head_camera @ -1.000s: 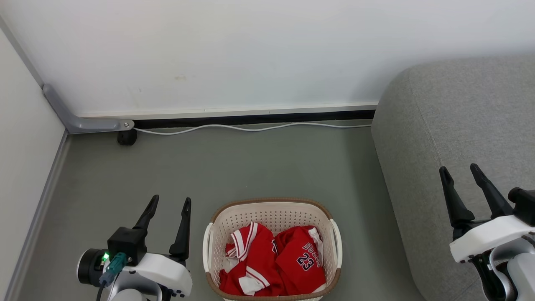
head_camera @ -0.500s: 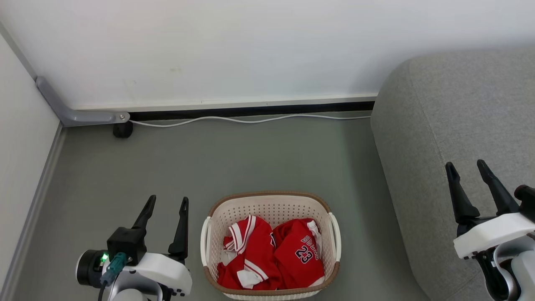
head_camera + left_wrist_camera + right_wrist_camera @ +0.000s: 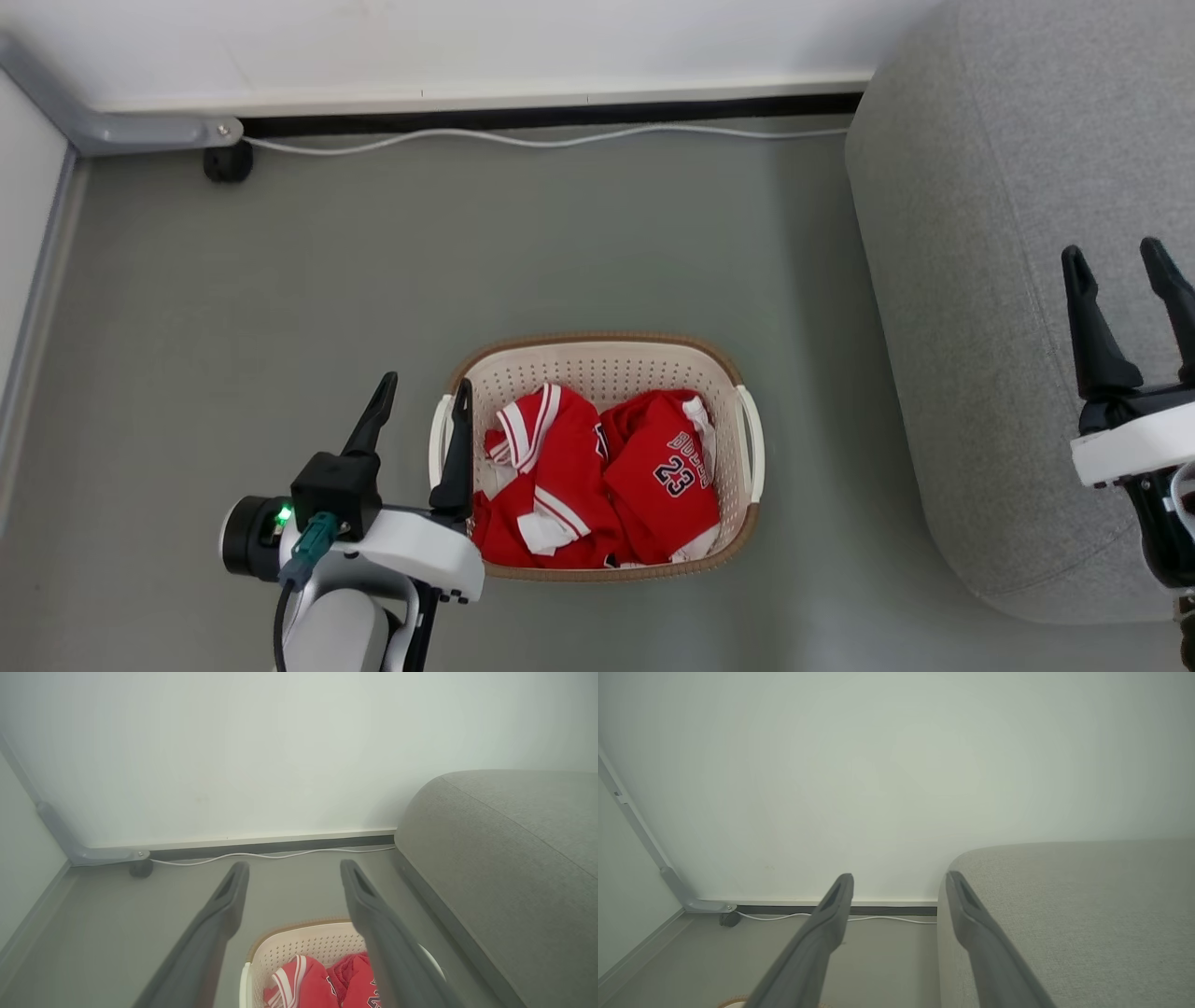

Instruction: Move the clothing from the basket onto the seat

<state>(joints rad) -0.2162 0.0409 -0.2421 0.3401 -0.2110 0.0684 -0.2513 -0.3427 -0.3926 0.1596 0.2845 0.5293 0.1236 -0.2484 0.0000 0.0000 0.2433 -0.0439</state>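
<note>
Left gripper (image 3: 425,383): its two long dark fingers are spread wide with nothing between them. In the head view its right finger overlaps the left white handle of the oval cream perforated plastic basket with the brown woven-look rim (image 3: 597,339); whether they touch I cannot tell. The basket stands on the grey floor (image 3: 280,280), just right of this gripper.

The red thin-fabric clothing with white trim stripes (image 3: 597,476) lies crumpled inside the basket, below the rim.

The head view gives the whole basket outline and the dark number 23 on the garment farther from the left gripper. The left wrist view gives the perforated wall and the tops of two red pieces low between the fingers, with plain white wall above.

Right gripper (image 3: 1113,250): its fingers are equally wide apart and hold nothing. It sits over the large light-grey fabric-upholstered seat with rounded edges (image 3: 990,280), well right of the basket. The right wrist view adds the seat's rounded end behind and right of its fingers.

A thin white cable (image 3: 523,140) runs along the skirting, far ahead of both grippers.
</note>
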